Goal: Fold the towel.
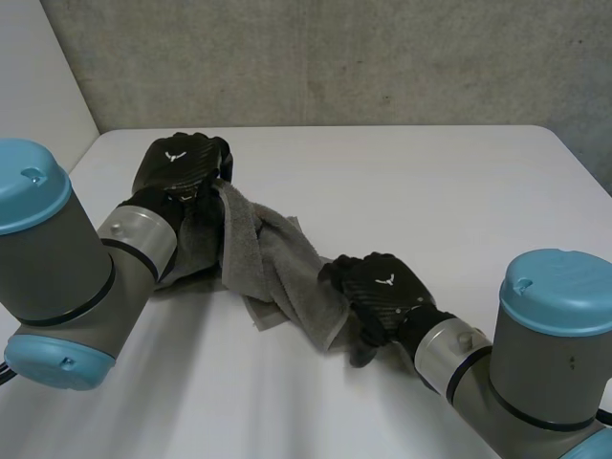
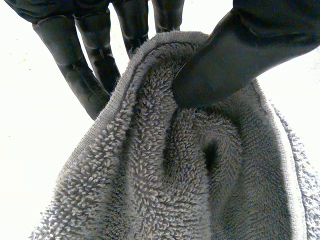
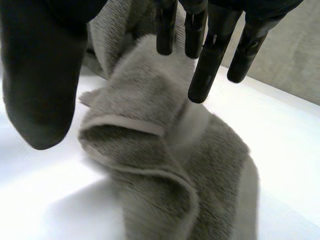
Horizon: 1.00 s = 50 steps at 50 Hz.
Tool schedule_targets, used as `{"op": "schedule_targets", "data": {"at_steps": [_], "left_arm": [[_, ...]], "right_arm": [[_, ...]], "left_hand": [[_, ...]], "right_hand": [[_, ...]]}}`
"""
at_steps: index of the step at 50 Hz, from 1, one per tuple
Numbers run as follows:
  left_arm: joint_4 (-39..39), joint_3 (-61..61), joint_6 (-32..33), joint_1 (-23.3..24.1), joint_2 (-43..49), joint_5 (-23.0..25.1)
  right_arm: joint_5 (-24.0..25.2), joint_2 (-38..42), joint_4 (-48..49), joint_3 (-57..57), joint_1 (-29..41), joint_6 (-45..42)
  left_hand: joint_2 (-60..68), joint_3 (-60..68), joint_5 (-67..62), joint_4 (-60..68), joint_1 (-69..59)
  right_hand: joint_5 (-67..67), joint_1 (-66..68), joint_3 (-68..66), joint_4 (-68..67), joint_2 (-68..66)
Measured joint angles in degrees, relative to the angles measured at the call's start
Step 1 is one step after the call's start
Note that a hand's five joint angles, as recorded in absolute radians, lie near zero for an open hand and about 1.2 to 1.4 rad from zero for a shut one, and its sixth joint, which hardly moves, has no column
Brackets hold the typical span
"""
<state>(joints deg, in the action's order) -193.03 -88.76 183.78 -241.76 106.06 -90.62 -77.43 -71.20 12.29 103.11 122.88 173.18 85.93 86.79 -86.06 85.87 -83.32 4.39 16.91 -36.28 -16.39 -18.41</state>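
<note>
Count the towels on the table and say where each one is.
1. One grey towel lies bunched across the white table, between the hands: the left hand pinches its far end, and the right hand is over its near end. Nothing seems hidden.

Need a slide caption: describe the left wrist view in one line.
Left hand pinches a bunched grey towel over the white table.

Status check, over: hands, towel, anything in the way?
Left hand pinching one end of towel. Right hand open over the other end. Towel bunched, not folded. Nothing blocking.
</note>
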Motion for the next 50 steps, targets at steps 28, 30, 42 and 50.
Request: {"op": "schedule_targets", "data": {"at_steps": [28, 30, 42, 50], "left_arm": [[-0.2, 0.1, 0.0, 0.1, -0.1, 0.0], [-0.2, 0.1, 0.0, 0.1, -0.1, 0.0], [-0.3, 0.5, 0.0, 0.0, -0.1, 0.1], [-0.5, 4.6, 0.3, -0.7, 0.0, 0.1]], "right_arm": [[-2.4, 11.0, -2.0, -8.6, -0.6, -3.1], [-2.3, 12.0, -2.9, -9.6, -0.6, -3.1], [-1.1, 16.4, -8.5, -14.8, -0.8, -2.9], [-1.0, 11.9, -7.3, -20.7, -1.5, -3.4]], "left_hand": [[-0.7, -0.8, 0.6, -0.7, 0.0], [-0.6, -0.8, 0.6, -0.7, 0.0], [-0.9, -1.2, 1.0, -1.0, 0.0], [-1.4, -1.6, 1.4, -1.3, 0.0]], "right_hand": [[14.1, 11.0, 2.7, -11.3, -9.5], [18.4, 15.7, 2.4, -16.0, -14.2], [56.7, 52.6, -34.8, -54.9, -53.0], [61.5, 58.3, -39.8, -60.5, -56.0]]}}
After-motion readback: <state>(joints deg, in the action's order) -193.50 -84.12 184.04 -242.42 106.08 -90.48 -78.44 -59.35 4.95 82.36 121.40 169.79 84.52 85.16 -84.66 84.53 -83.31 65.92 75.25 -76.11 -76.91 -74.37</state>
